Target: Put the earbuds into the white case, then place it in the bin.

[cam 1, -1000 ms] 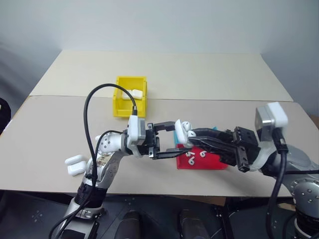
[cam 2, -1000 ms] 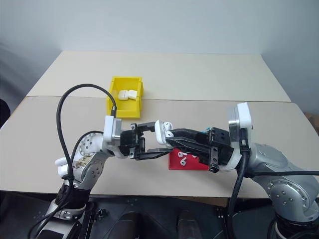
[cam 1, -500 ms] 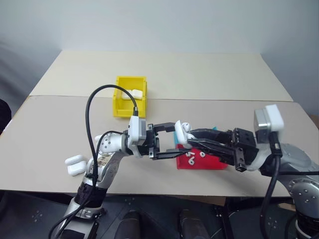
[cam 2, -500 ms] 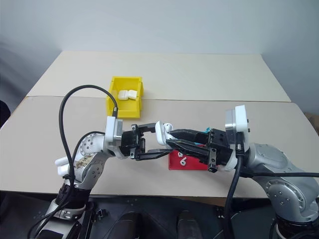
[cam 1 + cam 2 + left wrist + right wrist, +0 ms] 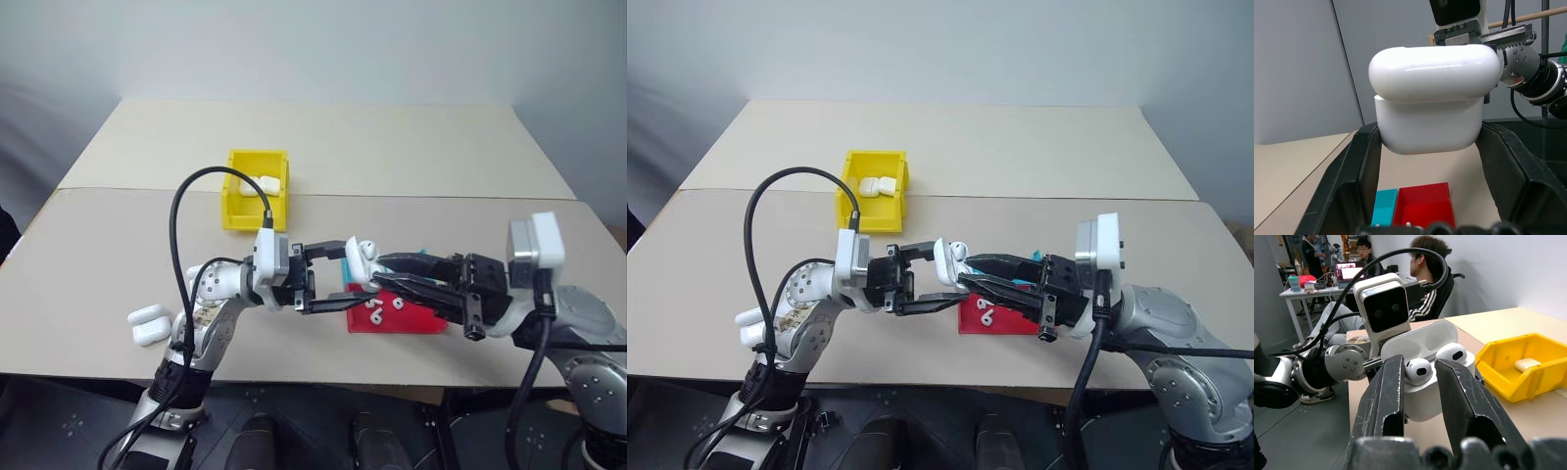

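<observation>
White case [image 5: 1430, 105] up in air over table [image 5: 411, 157], between both claws, lid flipped open toward left claw, long side level. Left claw [image 5: 333, 277] shut tight on case body. Two earbuds [image 5: 1418, 371] sit heads-up in case. Right claw [image 5: 1420, 382] fingers partly open, one each side of near earbud. Yellow bin [image 5: 238, 211] well behind, holds another case.

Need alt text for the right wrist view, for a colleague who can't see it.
An open white case with two earbuds seated in it sits just beyond the right gripper's black fingers. Behind it is the left arm's wrist camera; a yellow bin holds another case, and people sit at desks beyond.
</observation>
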Robot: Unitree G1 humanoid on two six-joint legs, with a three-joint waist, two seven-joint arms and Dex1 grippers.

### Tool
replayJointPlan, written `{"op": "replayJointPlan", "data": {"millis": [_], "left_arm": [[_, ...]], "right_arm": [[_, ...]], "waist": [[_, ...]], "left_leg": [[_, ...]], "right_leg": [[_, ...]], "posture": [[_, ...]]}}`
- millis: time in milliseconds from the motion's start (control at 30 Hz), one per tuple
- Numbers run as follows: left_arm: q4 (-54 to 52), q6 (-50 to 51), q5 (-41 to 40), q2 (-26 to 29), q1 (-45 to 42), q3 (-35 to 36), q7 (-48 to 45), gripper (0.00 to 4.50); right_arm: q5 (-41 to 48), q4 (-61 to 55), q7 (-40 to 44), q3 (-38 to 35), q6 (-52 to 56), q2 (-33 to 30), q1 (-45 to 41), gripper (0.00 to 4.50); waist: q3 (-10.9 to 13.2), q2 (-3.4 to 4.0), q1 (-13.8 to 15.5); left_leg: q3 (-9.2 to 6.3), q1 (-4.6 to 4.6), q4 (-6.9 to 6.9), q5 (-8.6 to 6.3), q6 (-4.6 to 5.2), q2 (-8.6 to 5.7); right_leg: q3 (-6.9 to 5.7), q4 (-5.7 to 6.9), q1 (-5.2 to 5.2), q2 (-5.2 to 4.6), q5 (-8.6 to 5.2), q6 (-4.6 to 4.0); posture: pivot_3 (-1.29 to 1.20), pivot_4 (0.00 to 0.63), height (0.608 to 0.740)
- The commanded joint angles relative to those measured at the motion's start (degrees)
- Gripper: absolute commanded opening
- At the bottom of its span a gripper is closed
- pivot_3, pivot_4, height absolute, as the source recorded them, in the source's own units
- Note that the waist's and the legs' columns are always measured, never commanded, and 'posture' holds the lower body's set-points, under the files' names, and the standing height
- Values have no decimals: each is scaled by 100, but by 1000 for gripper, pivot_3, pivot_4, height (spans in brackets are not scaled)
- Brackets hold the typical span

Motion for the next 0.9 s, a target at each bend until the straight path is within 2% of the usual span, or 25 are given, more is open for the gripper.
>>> {"op": "replayJointPlan", "data": {"millis": [33,267,367,567,667,700,767,900], "left_arm": [[-61,-183,-21,-23,-66,57,3,2709],[145,-293,60,-31,-118,29,3,2709],[278,-346,104,-86,-211,2,8,2709],[596,-492,273,-246,-394,-78,12,2709],[707,-554,325,-305,-468,-96,13,2709],[740,-584,346,-330,-490,-102,14,2709],[790,-639,392,-375,-517,-106,13,2709],[847,-712,449,-426,-533,-111,16,2709]], "right_arm": [[-20,-68,85,-386,-327,-53,20,1336],[570,-12,163,-920,-158,-664,-635,1336],[693,69,-96,-591,279,-1118,-1356,1876],[584,196,-341,491,1101,-1525,-2837,3775],[351,344,-282,971,1429,-1562,-3279,3775],[200,343,-241,1114,1430,-1544,-3374,3600],[-22,317,-122,1300,1396,-1518,-3505,3145],[-249,258,46,1463,1423,-1504,-3673,1788]], "waist": [[0,0,1],[0,0,-12],[0,0,-17],[0,-1,-7],[0,-1,-1],[0,-1,2],[0,-1,15],[0,-1,13]], "left_leg": [[0,0,0,0,0,0],[1,3,1,0,0,-1],[0,5,0,0,0,0],[0,-2,1,0,0,-1],[-1,-3,2,0,1,0],[0,-4,2,0,1,0],[-1,-5,2,0,1,-1],[0,-12,2,0,1,0]], "right_leg": [[0,0,0,0,0,0],[2,1,2,0,0,0],[2,2,3,1,1,0],[0,-5,0,-1,1,0],[0,-4,-3,-1,1,0],[0,-4,-2,-1,1,0],[0,-4,-3,-2,1,0],[-1,-5,-9,-2,1,0]], "posture": [[0,150,740],[0,150,740],[0,150,740],[0,150,740],[0,150,740],[0,150,740],[0,150,740],[0,150,740]]}}
